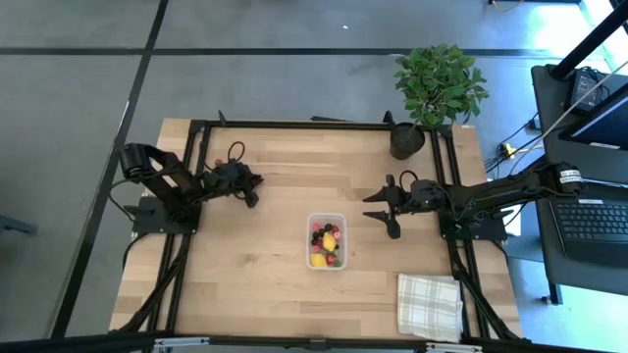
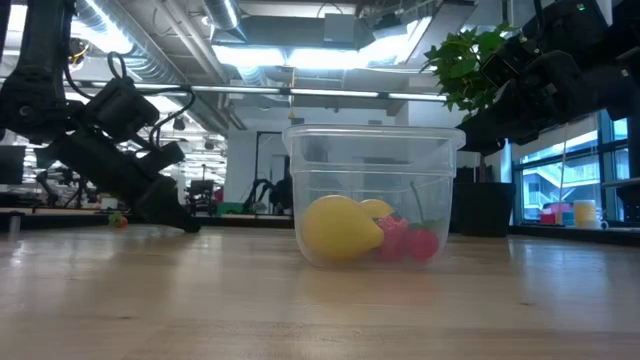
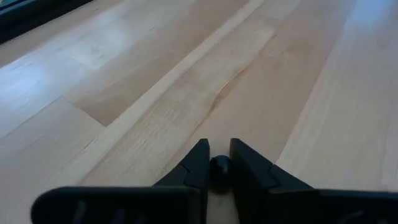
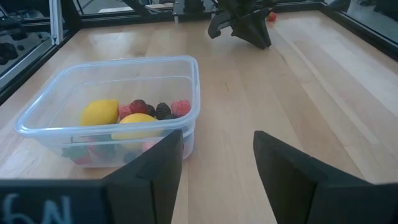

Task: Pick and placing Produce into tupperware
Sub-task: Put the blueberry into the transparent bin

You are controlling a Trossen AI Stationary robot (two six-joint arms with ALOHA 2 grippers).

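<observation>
Gripping tiny dark berry [image 3: 218,166]: left end effector [image 3: 217,163] clamped on it, toward table's left edge | light, slippery, squeeze gently | right end effector [image 4: 217,155] apart beside tupperware [image 4: 118,112]

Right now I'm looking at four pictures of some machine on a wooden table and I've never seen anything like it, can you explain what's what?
It is a robot with two dark arms bolted at either side of a wooden table. One picture looks straight down on everything, one looks level across the tabletop, and two come from cameras on the arms' wrists.

In the middle stands a clear tupperware already holding the produce: two yellow lemon-like pieces and red and dark berries. A checked cloth lies near the table's front edge and a potted plant stands at the back corner.

The left tool is low over the table, away from the tub, its fingers closed on a small dark berry. The right tool waits open beside the tub, holding nothing.
</observation>
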